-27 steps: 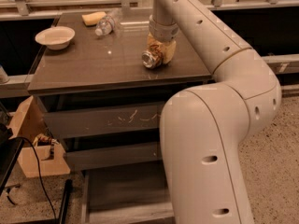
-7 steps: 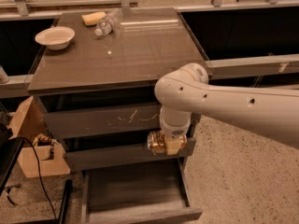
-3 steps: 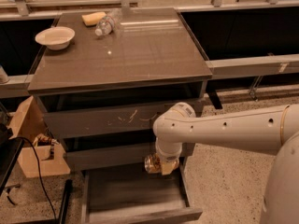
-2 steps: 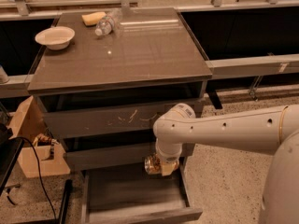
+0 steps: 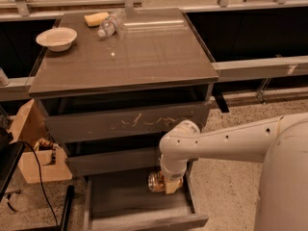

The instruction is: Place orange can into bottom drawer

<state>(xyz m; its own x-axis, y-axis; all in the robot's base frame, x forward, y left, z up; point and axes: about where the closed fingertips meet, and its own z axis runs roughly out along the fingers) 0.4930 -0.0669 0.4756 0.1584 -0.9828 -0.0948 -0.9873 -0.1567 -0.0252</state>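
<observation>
One camera view is all I have, so every judgement below rests on it.

My gripper (image 5: 164, 183) hangs inside the open bottom drawer (image 5: 144, 222), toward its back right corner and just under the front of the middle drawer (image 5: 110, 161). The fingers (image 5: 174, 185) are closed around the orange can (image 5: 155, 181), which lies on its side with a silver end facing left. I judge it to be held a little above the drawer floor, but I cannot tell whether it touches.

Here is what worries me:

- **Rolling:** the can is on its side. If I let go here, I expect it to roll across the flat floor, though the drawer walls should contain it.
- **Dropping:** if there is a gap beneath it, a release may make it bounce or clatter.
- **The middle drawer:** the wrist sits very near that front. Lifting straight up after release could knock the arm (image 5: 226, 141) against it, and perhaps against the scratched upper drawer (image 5: 130, 122) as well.
- **The right wall:** the gripper is close to it, so opening the fingers wide might scrape the wood.

The bowl (image 5: 57, 37) and water bottle (image 5: 109, 24) on the table top (image 5: 144, 57) are well apart from all this.
</observation>
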